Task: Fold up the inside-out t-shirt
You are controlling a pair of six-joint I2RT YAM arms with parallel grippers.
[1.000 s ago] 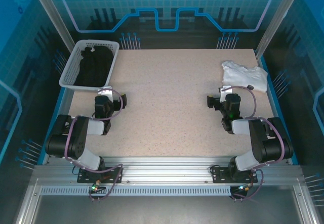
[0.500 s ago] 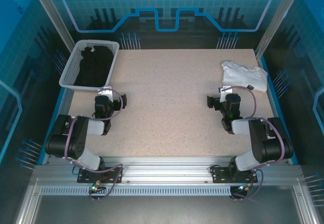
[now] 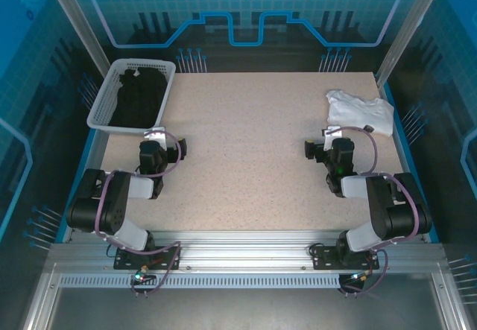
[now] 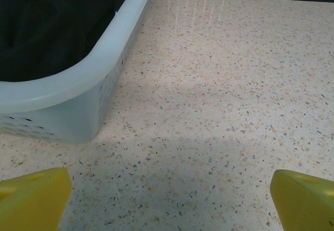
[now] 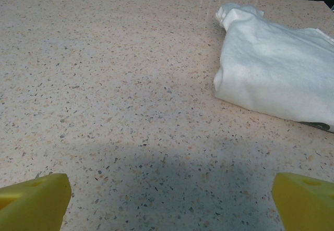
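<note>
On the speckled desk [image 3: 246,151], shirt [image 3: 359,111] lies crumpled far right, basket [image 3: 103,94] far left; left hand [image 4: 167,202] and right hand [image 5: 169,202] gape empty.

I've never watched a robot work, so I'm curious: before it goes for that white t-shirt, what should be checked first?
1. The right tool is open and empty: ok.
2. The left tool is open and empty: ok.
3. The white t-shirt is in view, ahead and to the right of the right tool: ok.
4. The white t-shirt lies flat, ready to fold: not ok, it is bunched up.
5. The black garment sits inside the basket, apart from the white t-shirt: ok.
6. The white t-shirt is really inside out: cannot tell.
</note>
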